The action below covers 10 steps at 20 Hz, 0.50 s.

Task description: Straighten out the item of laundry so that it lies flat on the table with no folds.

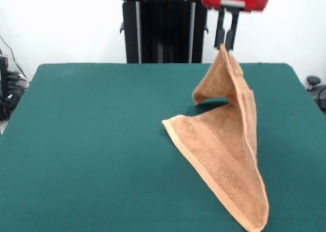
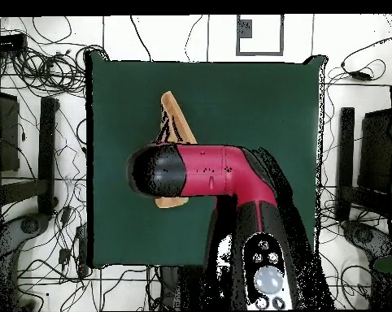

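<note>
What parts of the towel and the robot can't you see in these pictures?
- Front view: the towel's lowest corner is cut off by the bottom edge, and its small tag cannot be made out.
- Front view: the arm above the gripper is cut off by the top edge.
- Overhead view: the arm covers most of the towel and hides the gripper.
- Overhead view: the arm also hides part of the table.

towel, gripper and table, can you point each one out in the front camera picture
towel point(image 1: 224, 150): front view, on the broad sloping face of the cloth.
gripper point(image 1: 225, 44): front view, between the fingertips pinching the towel's raised corner.
table point(image 1: 91, 140): front view, on the bare green cover left of the towel.
</note>
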Each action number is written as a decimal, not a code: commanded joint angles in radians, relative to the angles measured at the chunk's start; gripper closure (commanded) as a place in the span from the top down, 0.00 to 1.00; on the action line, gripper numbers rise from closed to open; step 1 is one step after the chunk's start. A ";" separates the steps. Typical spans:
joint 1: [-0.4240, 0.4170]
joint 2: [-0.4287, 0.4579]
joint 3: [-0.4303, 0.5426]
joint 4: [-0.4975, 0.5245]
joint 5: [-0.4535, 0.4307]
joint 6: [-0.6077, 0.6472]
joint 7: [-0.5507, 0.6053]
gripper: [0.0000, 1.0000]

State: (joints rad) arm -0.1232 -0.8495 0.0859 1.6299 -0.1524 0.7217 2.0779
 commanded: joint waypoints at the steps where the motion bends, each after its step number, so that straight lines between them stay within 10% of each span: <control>1: 0.074 0.180 -0.052 -0.115 -0.018 -0.115 0.249 0.00; 10: 0.110 0.210 -0.078 -0.162 0.033 -0.070 0.229 0.00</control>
State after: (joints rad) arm -0.0551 -0.6912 0.0232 1.5307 -0.1552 0.6609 2.0806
